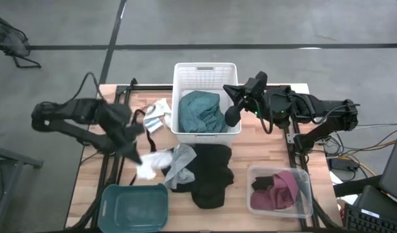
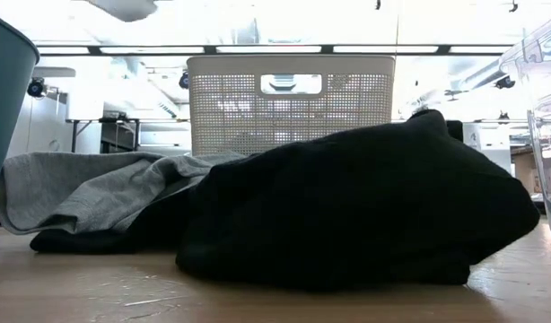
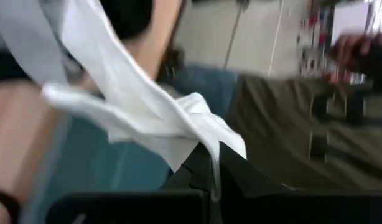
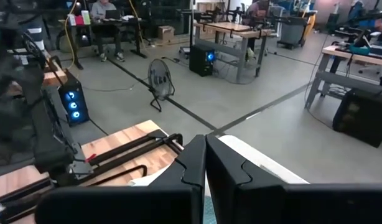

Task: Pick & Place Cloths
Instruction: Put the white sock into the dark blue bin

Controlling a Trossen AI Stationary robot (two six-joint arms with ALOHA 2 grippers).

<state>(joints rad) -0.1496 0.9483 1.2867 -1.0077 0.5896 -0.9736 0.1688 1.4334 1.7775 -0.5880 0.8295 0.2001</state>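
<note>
From above, the job looks partly done: a teal cloth [image 1: 200, 111] already lies in the white basket [image 1: 205, 70] and a maroon cloth [image 1: 281, 189] sits in the clear tray [image 1: 304, 176], while a black cloth [image 1: 210, 176] and a grey cloth [image 1: 181, 162] remain heaped on the table [image 1: 253, 145] in front of the basket, with a patterned piece [image 1: 158, 115] beside the basket's left wall. The left gripper [image 1: 139, 158] is over the table near the teal tray [image 1: 135, 206], with a small white cloth [image 1: 151, 165] at its tip; the right gripper [image 1: 233, 107] hovers at the basket's right rim. From table height, the black cloth [image 2: 356, 211] is a thick, slumped mound, the grey cloth [image 2: 87, 187] draped loosely against it, the basket [image 2: 289, 103] behind them. The left wrist view shows the white cloth [image 3: 147, 115] thin and limp, pinched between the closed fingers [image 3: 194, 180] and trailing off in folds. The right wrist view shows the right fingers [image 4: 188, 168] pressed together, holding nothing, above the basket rim [image 4: 259, 158]. So I judge several cloths remain to be moved.
</note>
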